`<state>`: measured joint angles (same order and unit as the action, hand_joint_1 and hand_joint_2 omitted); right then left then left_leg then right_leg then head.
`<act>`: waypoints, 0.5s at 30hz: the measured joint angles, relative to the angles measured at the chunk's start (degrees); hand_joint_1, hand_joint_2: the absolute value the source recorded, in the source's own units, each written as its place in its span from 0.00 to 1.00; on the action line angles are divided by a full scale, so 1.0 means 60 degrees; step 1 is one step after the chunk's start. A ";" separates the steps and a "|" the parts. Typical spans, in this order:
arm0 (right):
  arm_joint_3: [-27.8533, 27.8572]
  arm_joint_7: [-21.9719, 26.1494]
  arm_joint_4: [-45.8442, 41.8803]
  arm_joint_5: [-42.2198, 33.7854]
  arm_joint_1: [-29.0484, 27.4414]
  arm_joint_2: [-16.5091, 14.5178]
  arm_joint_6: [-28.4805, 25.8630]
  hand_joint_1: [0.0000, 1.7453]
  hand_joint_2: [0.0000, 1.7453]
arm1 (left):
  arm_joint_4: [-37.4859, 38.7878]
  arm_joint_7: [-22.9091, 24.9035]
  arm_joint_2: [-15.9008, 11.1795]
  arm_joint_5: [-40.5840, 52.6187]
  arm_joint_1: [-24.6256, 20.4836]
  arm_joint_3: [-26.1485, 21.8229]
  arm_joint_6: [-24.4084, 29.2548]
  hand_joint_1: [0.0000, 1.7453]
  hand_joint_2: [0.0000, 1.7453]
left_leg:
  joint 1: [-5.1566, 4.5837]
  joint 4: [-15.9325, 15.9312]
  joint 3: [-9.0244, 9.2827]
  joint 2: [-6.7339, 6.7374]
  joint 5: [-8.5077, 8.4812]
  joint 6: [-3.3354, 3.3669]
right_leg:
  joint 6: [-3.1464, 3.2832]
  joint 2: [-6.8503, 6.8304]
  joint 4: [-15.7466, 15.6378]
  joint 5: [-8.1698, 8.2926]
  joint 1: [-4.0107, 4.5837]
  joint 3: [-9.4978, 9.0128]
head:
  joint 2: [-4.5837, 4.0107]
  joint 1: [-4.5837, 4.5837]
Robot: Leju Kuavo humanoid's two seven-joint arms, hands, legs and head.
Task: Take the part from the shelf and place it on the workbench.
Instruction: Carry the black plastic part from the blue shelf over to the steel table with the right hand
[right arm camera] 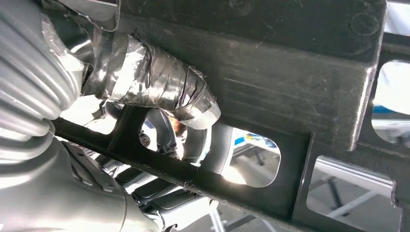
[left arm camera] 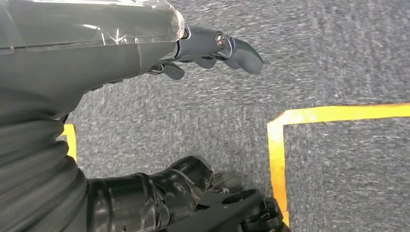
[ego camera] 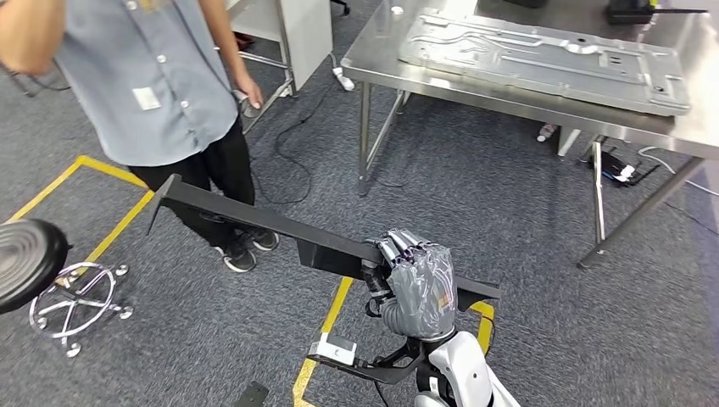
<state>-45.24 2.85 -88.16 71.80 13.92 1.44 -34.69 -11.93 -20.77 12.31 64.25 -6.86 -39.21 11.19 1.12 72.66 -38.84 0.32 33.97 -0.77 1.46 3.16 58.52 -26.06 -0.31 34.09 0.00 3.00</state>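
From the head view you see the right hand (ego camera: 417, 284) wrapped around a long black part (ego camera: 254, 222), gripping it toward 1 end so most of its length runs up and to the left over the grey carpet (ego camera: 475, 195). The part is held off the floor, tilted, its far tip near the legs of a person (ego camera: 161, 93) in a grey shirt. Ahead and to the right stands the steel workbench (ego camera: 509, 102), with a flat silver panel (ego camera: 543, 55) lying on it; the part is well apart from the bench. Yellow floor tape (ego camera: 110, 229) runs under the part, and a black stool (ego camera: 30, 259) sits at the left edge.

In the left wrist view your left hand (left arm camera: 212, 50) hangs over carpet with its dark fingers loosely curled and nothing in them, above a corner of yellow tape.

In the right wrist view the taped thumb (right arm camera: 159, 89) presses against the black part's ribbed underside, the fingers closed around the part.
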 joint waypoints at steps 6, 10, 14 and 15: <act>-0.0008 0.0049 0.0009 -0.0044 0.0003 -0.0011 0.0014 1.00 1.00 | 0.0000 -0.0049 -0.0027 -0.0005 -0.0022 0.0000 -0.0036 0.00 1.00 | 0.0005 -0.2217 0.0886 -0.0676 -0.1033 0.0191 | -0.0269 0.0630 0.0182 -0.0079 -0.0033 0.0130 | 0.0000 0.0006; -0.0014 0.0096 0.0006 -0.0102 0.0017 -0.0010 0.0014 1.00 1.00 | 0.0000 -0.0079 -0.0002 -0.0003 -0.0035 0.0000 -0.0117 0.00 1.00 | 0.0065 -0.2377 0.0983 -0.0268 -0.1125 0.0451 | -0.0444 -0.0013 0.0854 -0.0483 0.0002 0.0460 | 0.0000 0.0057; -0.0019 0.0103 0.0035 -0.0132 0.0015 -0.0008 0.0016 1.00 1.00 | 0.0000 -0.0103 -0.0014 -0.0005 0.0008 0.0000 -0.0179 0.00 1.00 | 0.0021 -0.2385 0.1023 0.0171 -0.1067 0.0515 | -0.0531 -0.0468 0.2756 -0.1137 -0.0063 0.1477 | 0.0000 0.0092; -0.0020 0.0104 0.0046 -0.0137 0.0013 -0.0007 0.0021 1.00 1.00 | 0.0000 -0.0126 -0.0017 -0.0005 0.0005 0.0000 -0.0199 0.00 1.00 | 0.0019 -0.2384 0.1044 0.0239 -0.1045 0.0503 | -0.0534 -0.0486 0.2563 -0.0919 -0.0078 0.1398 | 0.0000 0.0093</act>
<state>-45.36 3.47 -87.88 70.98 13.99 1.40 -34.56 -11.93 -21.52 12.20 64.22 -6.83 -39.21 9.99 1.23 58.36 -32.58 1.75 27.70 2.25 -1.74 0.25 73.90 -31.57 -0.77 42.47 0.00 3.56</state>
